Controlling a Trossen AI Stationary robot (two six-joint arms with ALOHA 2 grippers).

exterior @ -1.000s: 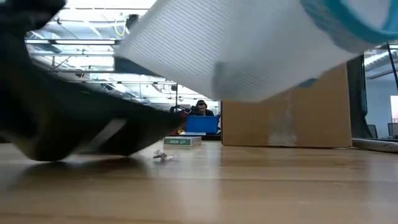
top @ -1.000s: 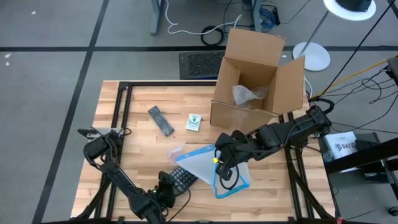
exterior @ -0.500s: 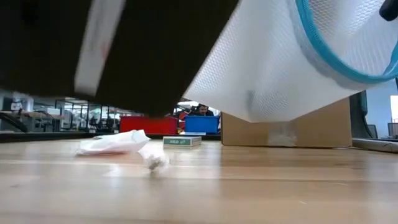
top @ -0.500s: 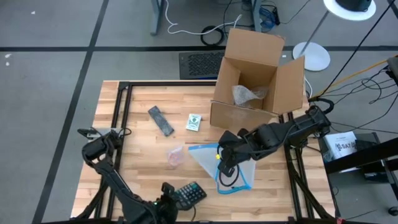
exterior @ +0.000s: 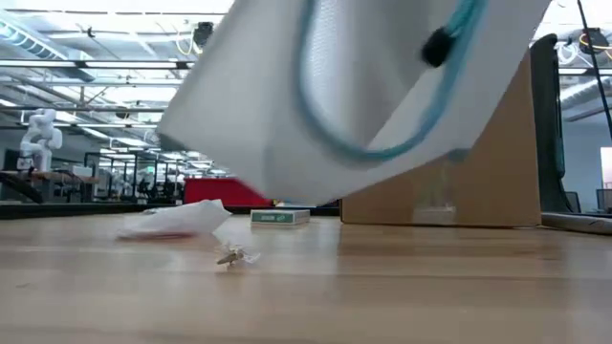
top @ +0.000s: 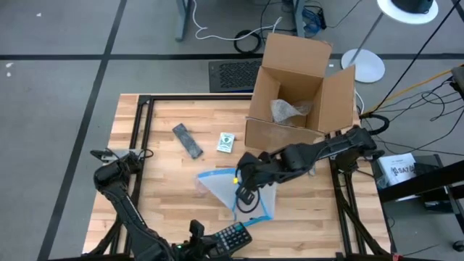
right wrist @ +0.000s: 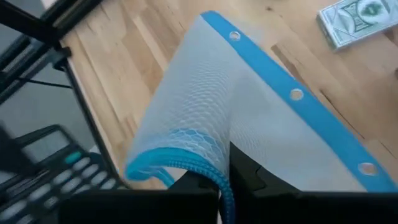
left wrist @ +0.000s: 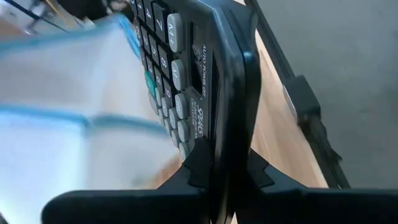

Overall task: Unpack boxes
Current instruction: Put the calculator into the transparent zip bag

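While overhead shows it, calculator (left wrist: 186, 81) clamped.

Wooden table (top: 163, 159) bearing open cardboard box (top: 293, 90), dark flat bar (top: 187, 139), small green-and-white pack (top: 226, 142), crumpled clear wrapper (exterior: 177, 220)
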